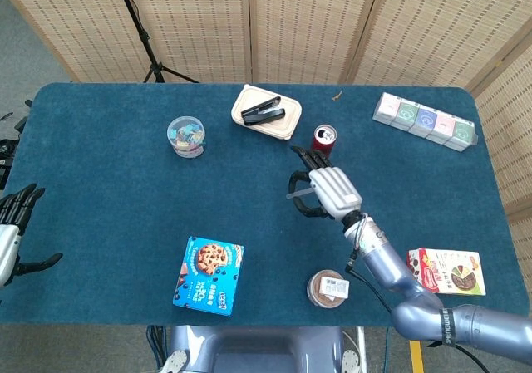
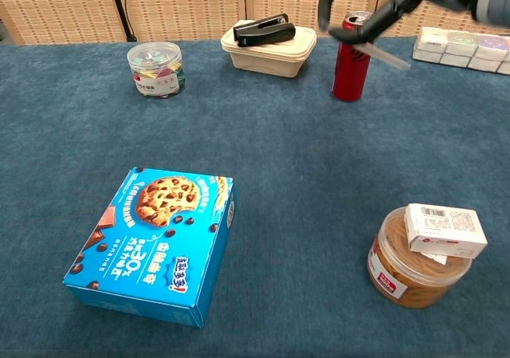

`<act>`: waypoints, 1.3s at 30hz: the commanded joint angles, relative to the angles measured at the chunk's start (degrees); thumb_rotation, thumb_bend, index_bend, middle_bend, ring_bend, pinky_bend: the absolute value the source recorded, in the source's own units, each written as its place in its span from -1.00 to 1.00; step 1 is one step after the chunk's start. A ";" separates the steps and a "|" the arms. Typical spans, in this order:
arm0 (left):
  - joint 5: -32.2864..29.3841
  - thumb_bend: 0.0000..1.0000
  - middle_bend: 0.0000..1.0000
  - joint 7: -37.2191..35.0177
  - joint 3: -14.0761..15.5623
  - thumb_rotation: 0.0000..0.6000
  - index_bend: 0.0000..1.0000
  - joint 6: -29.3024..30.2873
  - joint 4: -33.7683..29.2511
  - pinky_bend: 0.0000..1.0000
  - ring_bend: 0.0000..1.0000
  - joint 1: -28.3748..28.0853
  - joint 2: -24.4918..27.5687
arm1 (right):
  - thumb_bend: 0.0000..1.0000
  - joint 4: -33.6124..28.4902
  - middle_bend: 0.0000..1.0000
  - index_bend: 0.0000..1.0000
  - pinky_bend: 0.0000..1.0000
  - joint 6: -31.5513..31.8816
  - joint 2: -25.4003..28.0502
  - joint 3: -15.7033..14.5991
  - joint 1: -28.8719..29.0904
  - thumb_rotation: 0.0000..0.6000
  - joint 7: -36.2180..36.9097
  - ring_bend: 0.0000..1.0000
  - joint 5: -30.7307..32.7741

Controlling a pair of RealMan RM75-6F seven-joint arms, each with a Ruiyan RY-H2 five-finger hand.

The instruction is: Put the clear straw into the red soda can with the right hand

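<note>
Fingers [image 1: 306, 208] of the right hand [image 1: 328, 190] curl around the clear straw [image 2: 381, 54], holding it raised in front of the red soda can [image 2: 351, 60]. At the table's near-left edge, the left hand [image 1: 10, 228] hangs with fingers spread, empty.

The head view looks down from high above onto the whole blue cloth-covered table [image 1: 100, 190], while the chest view sits low and close, looking across it toward the woven screens, and both show the blue cookie box [image 1: 208, 276] [image 2: 155, 242] and red soda can [image 1: 322, 138] [image 2: 351, 67].
</note>
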 commanded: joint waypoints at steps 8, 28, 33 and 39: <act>0.21 -1.00 -1.00 1.92 -0.03 1.00 -1.00 1.24 -1.00 -1.00 -1.00 0.44 -0.69 | 0.06 2.96 -1.00 0.13 -1.00 -9.00 4.08 13.46 5.80 1.00 17.22 -1.00 12.82; -3.00 -1.00 -1.00 3.08 -0.97 1.00 -1.00 -1.03 -1.49 -1.00 -1.00 -0.56 -0.67 | 0.10 22.65 -1.00 0.15 -1.00 -12.76 -4.69 20.21 8.14 1.00 40.42 -1.00 16.18; -3.54 -1.00 -1.00 3.07 -1.05 1.00 -1.00 -1.90 -1.40 -1.00 -1.00 -0.94 -0.60 | 0.10 24.51 -1.00 0.15 -1.00 -13.19 -5.57 19.59 8.57 1.00 41.13 -1.00 15.85; -4.03 -1.00 -1.00 3.01 -1.22 1.00 -1.00 -2.33 -1.33 -1.00 -1.00 -1.17 -0.56 | 0.10 25.83 -1.00 0.15 -1.00 -13.58 -6.27 19.16 8.48 1.00 42.37 -1.00 15.29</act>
